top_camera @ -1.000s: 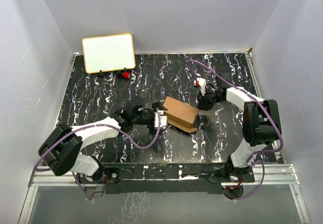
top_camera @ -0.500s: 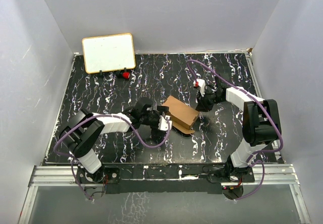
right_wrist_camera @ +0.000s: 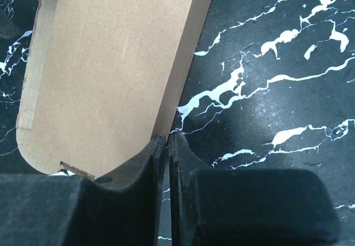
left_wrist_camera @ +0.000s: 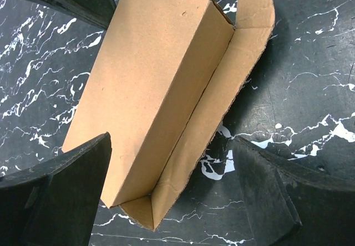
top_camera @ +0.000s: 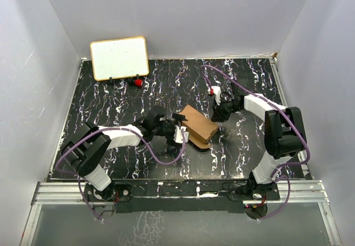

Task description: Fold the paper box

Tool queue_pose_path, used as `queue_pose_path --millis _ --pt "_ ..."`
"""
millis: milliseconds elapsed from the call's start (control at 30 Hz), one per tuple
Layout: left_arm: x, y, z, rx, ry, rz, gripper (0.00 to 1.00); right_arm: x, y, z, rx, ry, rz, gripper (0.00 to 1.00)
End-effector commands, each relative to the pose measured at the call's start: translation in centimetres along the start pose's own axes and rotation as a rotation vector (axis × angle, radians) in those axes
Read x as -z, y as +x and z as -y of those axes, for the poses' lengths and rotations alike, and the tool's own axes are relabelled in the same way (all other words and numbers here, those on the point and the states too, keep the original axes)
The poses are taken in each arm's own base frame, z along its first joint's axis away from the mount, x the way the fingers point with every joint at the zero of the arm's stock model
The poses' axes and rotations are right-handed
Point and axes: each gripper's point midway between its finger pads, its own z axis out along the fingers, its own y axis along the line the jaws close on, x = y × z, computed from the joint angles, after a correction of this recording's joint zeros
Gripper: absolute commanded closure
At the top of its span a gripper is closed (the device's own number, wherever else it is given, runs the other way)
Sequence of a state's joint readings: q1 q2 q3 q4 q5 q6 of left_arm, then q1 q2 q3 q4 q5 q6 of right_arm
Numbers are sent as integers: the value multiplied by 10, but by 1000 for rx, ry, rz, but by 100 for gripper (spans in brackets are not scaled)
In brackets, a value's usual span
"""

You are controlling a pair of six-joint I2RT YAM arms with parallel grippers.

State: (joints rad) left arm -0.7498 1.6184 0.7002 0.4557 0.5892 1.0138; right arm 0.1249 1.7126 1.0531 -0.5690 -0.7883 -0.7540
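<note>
since a second ago the left arm's elbow has swung in from the left edge towards the middle of the bench point(top_camera: 111, 107), and the left end effector point(top_camera: 180, 131) has shifted slightly at the near-left end of the paper box point(top_camera: 198, 125). the right end effector point(top_camera: 221, 112) has crept a little left, up to the box's far-right end.

the paper box lies on a long face just right of the bench's middle, set diagonally. it is formed into a long brown carton. one long flap point(left_wrist_camera: 213, 118) is unfolded along its side and lies out on the bench. a rounded tab point(left_wrist_camera: 254, 8) stands open at the far end of that flap.

the left end effector is wide, and its two dark fingers point(left_wrist_camera: 61, 201) straddle the near end of the box. one finger overlaps the box's corner in the left wrist view, while the other stands apart from the flap over bare bench. i cannot tell whether either finger touches the cardboard.

the right end effector is narrow, its tips pressed together with nothing between them. they sit at the box's long lower edge, where the cardboard meets the bench.

a white board point(top_camera: 119, 57) with a tan frame leans at the far left corner. a small red thing point(top_camera: 136, 82) sits just beside its lower right corner.
</note>
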Motion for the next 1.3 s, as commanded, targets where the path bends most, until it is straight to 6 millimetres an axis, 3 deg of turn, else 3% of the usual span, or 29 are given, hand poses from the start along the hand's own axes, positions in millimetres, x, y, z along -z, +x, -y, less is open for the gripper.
queue_pose_path --millis 0,367,700,1000,1167,1267 --pt "4 -9 0 -38 28 20 12 -7 -31 6 72 -13 61 85" --pt "1 1 4 -41 38 -13 13 -41 -53 -9 95 -136 52 84" --pt "-3 1 1 -5 23 0 16 -49 -82 -5 38 -204 105 82" --pt "-7 -4 -3 60 5 22 16 -75 -100 -27 81 -293 76 82" --pt "-9 -10 -9 122 -20 42 16 -78 -120 -25 85 -310 89 82" --pt "-4 -14 -10 135 -34 42 13 -69 -126 -15 83 -259 79 80"
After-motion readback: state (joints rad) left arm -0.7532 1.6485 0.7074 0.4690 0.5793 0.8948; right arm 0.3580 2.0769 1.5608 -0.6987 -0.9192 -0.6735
